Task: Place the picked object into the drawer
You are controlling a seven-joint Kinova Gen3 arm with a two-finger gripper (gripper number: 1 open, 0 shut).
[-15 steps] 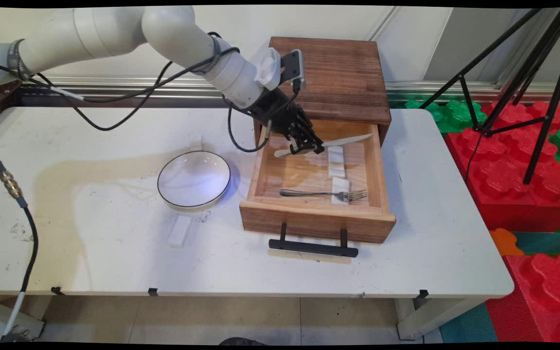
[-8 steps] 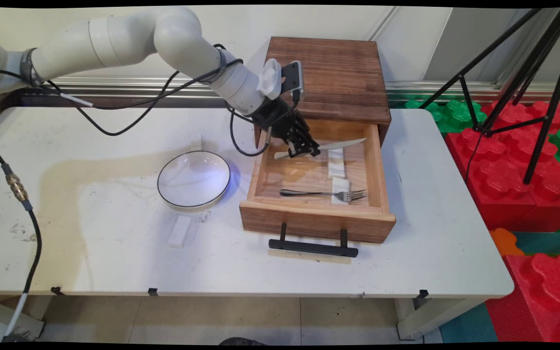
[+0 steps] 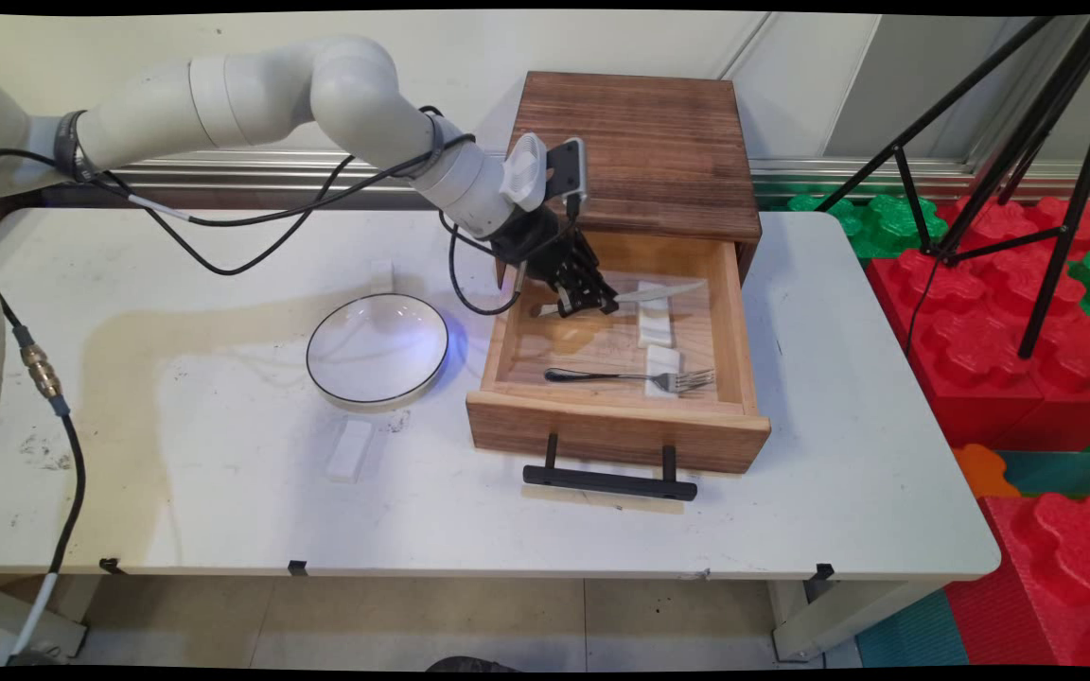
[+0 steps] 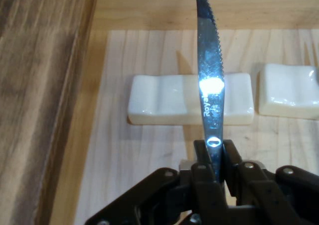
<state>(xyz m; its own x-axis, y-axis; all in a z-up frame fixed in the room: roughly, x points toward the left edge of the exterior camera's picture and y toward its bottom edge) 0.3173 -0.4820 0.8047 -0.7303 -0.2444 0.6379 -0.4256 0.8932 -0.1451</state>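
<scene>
My gripper (image 3: 590, 305) is shut on a silver table knife (image 3: 660, 291) inside the open wooden drawer (image 3: 613, 427). In the hand view the serrated blade of the knife (image 4: 209, 70) runs straight up from my gripper (image 4: 212, 155) and crosses over a white ceramic cutlery rest (image 4: 164, 105). A second white rest (image 4: 289, 91) sits to the right. In the main view the two rests (image 3: 656, 326) (image 3: 662, 364) lie in a row, and a fork (image 3: 630, 377) lies across the nearer one near the drawer's front.
The drawer belongs to a dark wooden cabinet (image 3: 640, 151) at the table's back. A white bowl with a dark rim (image 3: 377, 350) stands left of the drawer. Another white rest (image 3: 350, 450) lies in front of the bowl. Black tripod legs (image 3: 999, 142) and red foam blocks (image 3: 1018, 312) stand to the right.
The gripper has carried the knife down and slightly back-left into the drawer, so the blade now lies low over the far cutlery rest. Fork, bowl and rests have not moved.
</scene>
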